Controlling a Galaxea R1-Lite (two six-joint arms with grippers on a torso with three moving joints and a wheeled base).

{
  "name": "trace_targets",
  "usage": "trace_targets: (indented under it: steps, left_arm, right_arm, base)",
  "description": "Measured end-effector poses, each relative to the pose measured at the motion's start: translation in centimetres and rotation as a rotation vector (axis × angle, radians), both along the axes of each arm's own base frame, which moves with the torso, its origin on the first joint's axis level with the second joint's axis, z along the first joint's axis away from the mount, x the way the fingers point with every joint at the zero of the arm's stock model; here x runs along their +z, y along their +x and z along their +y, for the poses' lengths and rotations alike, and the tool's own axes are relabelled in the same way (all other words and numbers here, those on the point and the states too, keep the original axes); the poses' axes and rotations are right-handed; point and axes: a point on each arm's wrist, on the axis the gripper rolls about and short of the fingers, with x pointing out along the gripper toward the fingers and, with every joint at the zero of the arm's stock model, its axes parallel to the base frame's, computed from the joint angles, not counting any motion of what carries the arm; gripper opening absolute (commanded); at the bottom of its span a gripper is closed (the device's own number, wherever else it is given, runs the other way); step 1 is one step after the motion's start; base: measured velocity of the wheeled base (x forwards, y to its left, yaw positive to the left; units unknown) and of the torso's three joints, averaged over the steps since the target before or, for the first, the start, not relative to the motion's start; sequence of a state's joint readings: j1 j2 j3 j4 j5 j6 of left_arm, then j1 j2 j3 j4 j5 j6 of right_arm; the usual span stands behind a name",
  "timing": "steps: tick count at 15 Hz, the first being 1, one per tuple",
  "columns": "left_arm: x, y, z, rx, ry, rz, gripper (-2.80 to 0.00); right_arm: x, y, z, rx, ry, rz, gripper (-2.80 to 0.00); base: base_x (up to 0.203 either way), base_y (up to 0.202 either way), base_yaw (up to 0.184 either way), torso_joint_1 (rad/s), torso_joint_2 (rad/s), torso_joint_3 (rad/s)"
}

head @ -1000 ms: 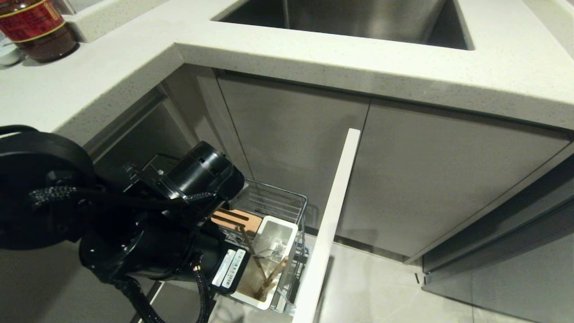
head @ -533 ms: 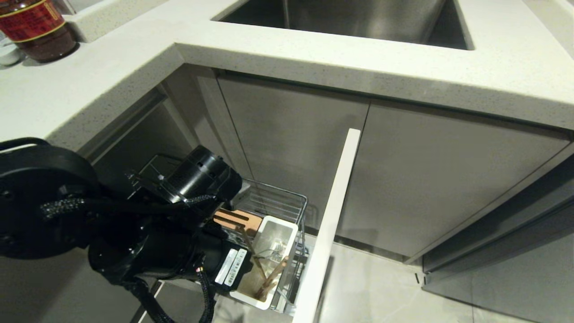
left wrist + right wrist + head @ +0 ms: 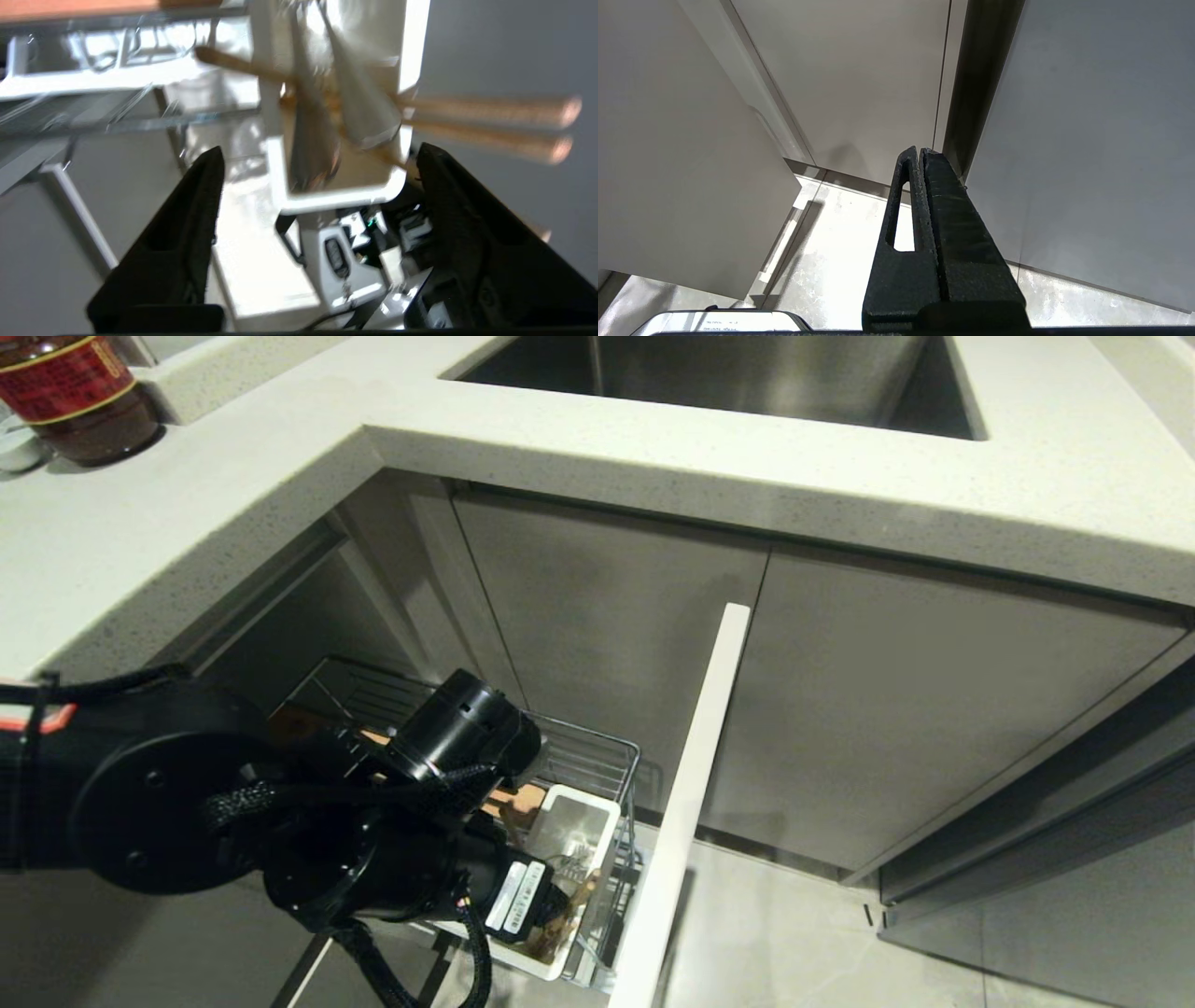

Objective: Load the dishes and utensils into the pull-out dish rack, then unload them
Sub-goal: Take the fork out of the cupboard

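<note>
The chopsticks stand in the white cup at the front of the rack, their tops leaning out past the cup's rim and lying just beyond my left fingers, nearer the right-hand one. A pale, blurred piece is in the cup with them; I cannot tell if it is the fork. My left fingers are spread wide with nothing between them, and the cup's corner sits in the gap ahead of the tips.

I judge the step to be reaching to the cup to take utensils out. To do it well, I move straight in along the line of my fingers, keeping them apart, so neither tip catches a stick and levers it out. The sticks lean loosely, so a brush could tip them over the rim. I also keep my wrist clear of the rack's white front panel beside the cup.

My right fingers are pressed together, empty, hanging low by the cabinet doors.
</note>
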State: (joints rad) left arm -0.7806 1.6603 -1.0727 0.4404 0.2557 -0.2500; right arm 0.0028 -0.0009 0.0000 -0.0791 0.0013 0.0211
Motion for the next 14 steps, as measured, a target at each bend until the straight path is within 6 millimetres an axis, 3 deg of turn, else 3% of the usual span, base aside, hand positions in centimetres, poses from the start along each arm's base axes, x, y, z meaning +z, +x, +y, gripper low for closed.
trace_targets:
  steps: [6, 7, 14]
  left_arm:
    - [-0.5, 0.41, -0.03, 0.012, 0.003, 0.006, 0.0]
    - [-0.5, 0.42, -0.02, 0.012, 0.003, 0.006, -2.8]
    - [-0.36, 0.26, 0.0, 0.008, 0.004, 0.004, -2.8]
  right_arm:
    - [0.0, 0.0, 0.0, 0.0, 0.0, 0.0, -2.8]
    - [0.0, 0.0, 0.0, 0.0, 0.0, 0.0, -2.8]
    - [0.0, 0.0, 0.0, 0.0, 0.0, 0.0, -2.8]
  base:
    - [0.0, 0.0, 0.0, 0.0, 0.0, 0.0]
    - [0.0, 0.0, 0.0, 0.0, 0.0, 0.0]
    - [0.0, 0.0, 0.0, 0.0, 0.0, 0.0]
